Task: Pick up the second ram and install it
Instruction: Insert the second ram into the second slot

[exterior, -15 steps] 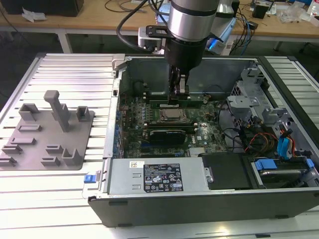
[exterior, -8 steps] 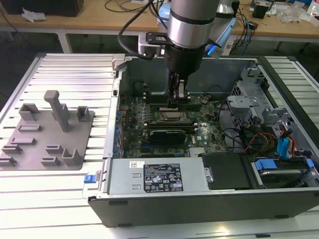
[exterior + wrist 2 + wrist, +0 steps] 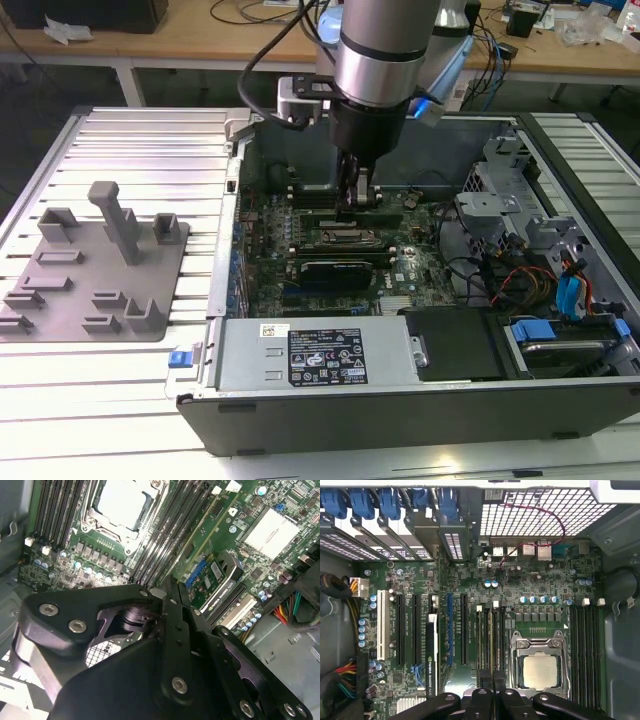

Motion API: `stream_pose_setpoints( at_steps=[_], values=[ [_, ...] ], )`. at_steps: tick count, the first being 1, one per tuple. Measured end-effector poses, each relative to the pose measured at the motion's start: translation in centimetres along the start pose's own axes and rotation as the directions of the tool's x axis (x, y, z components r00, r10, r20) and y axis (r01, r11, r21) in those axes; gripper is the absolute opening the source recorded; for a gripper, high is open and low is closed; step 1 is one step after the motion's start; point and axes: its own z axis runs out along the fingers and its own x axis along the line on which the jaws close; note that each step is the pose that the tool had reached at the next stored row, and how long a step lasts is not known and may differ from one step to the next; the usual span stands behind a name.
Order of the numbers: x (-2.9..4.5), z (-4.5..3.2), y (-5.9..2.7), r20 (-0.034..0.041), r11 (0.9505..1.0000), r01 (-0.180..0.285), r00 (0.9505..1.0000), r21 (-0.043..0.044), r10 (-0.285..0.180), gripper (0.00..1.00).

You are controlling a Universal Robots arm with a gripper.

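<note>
In the exterior view the gripper [image 3: 357,203] hangs low inside the open computer case [image 3: 300,400], just above the motherboard and close by the CPU socket [image 3: 350,238]. A thin green strip, the second ram [image 3: 378,213], lies level right under its tips. The grey fixture [image 3: 100,270] sits well apart on the exterior view's left. In the second wrist view the 2 fingers [image 3: 175,607] are drawn tight together. The second ram [image 3: 200,535] runs on from between them, parallel to the black memory slots [image 3: 165,535] beside the socket. It looks pinched by its 2 flat faces, but the contact itself is hidden behind the finger bodies, so the clamp is probable rather than certain. In the first wrist view the gripper [image 3: 492,676] lines up with the bank of slots between the CPU socket [image 3: 540,672] and the expansion slots [image 3: 462,630], with barely a sliver of space between the tips. As for handling, the second ram should be very light and rigid, yet thin and brittle. Its smooth faces give little friction. Its chips and contact edge would suffer from squeezing or scraping. The sound hold is across the 2 flat faces along the upper edge near mid-length, since an off-centre pinch would let it tilt in the slot.
</note>
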Motion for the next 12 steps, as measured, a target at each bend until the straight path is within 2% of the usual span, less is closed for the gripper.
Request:
stream_pose_setpoints(
  at_steps=[11, 12],
  values=[
    [-0.16, 1.04, 0.00, -0.0001, 1.0000, 0.000, 1.0000, 0.0000, 0.000, 0.09],
    [-0.28, 1.39, -0.02, 0.0000, 1.0000, 0.000, 1.0000, 0.0000, 0.000, 0.09]
  ],
)
